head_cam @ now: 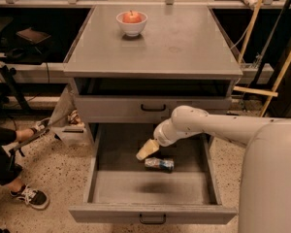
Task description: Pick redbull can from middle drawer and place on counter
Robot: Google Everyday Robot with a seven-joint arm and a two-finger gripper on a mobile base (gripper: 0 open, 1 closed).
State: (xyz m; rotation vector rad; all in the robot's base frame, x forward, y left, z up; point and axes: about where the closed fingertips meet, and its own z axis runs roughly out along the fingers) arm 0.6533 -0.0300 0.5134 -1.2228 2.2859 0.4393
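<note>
The redbull can (pixel 159 164) lies on its side on the bare floor of the open middle drawer (pixel 153 187), right of centre. My gripper (pixel 146 150) hangs inside the drawer, just up and left of the can, close above it and apart from it. My white arm reaches in from the right. The grey counter (pixel 184 42) tops the cabinet.
A white bowl with a red apple (pixel 132 22) stands at the counter's back left. A shallower closed drawer front (pixel 153 108) sits above the open drawer. A person's legs and shoes (pixel 26 195) are on the floor at left. Wooden poles (pixel 262 57) lean at right.
</note>
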